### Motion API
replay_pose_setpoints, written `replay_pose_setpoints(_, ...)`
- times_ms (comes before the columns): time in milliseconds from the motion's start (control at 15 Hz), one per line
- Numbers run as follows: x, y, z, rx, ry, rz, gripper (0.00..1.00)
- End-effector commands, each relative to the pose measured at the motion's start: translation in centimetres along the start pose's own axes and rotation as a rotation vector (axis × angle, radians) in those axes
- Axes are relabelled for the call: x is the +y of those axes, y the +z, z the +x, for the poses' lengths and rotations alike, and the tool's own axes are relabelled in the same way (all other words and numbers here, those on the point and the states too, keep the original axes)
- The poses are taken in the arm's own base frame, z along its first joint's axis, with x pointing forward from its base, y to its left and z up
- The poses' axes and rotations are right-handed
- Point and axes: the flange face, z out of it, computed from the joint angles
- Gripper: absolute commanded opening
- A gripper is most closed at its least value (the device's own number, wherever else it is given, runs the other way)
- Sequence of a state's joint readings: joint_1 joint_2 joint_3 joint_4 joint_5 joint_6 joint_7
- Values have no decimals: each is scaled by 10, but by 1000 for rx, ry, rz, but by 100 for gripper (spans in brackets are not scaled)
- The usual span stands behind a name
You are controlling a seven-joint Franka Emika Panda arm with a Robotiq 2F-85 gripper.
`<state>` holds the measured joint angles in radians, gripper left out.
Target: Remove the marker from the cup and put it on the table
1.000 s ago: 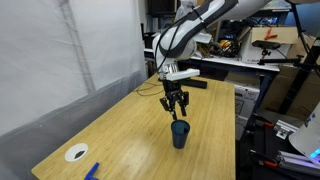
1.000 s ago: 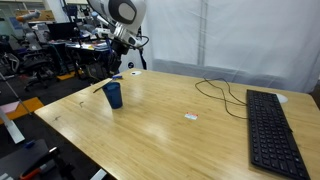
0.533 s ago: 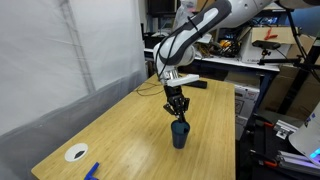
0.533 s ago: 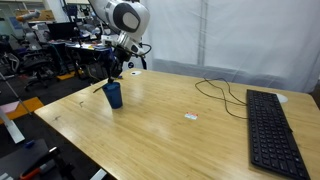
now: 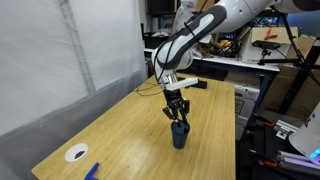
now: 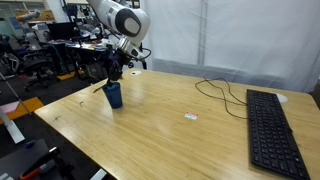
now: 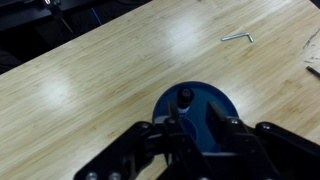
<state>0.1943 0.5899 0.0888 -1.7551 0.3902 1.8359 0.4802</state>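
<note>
A small dark blue cup (image 5: 180,135) stands on the light wood table (image 5: 130,140) near one long edge; it also shows in the other exterior view (image 6: 113,95). In the wrist view the cup (image 7: 195,105) holds a black-capped marker (image 7: 185,97) standing upright inside it. My gripper (image 5: 177,113) hangs straight above the cup, fingers open and reaching down to its rim, also seen in an exterior view (image 6: 114,74). In the wrist view the open fingers (image 7: 190,135) have their tips within the cup's opening, close to the marker but not closed on it.
A flat white disc (image 5: 76,153) and a blue object (image 5: 92,171) lie at the table's near end. A black keyboard (image 6: 272,125), a cable (image 6: 220,92) and a small white piece (image 6: 190,117) lie on the table. A small hex key (image 7: 237,37) lies beyond the cup. Cluttered workbenches stand behind.
My gripper has come down towards the cup, from a little above it to its rim. The cup and marker have not moved.
</note>
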Motion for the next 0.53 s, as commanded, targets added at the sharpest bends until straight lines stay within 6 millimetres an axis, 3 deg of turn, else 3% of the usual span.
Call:
replay_pose_setpoints(0, -4, -1, 0, -29, -12, -7, 31)
replay_pose_setpoints(467, -8, 19, 0, -62, -16, -19, 28)
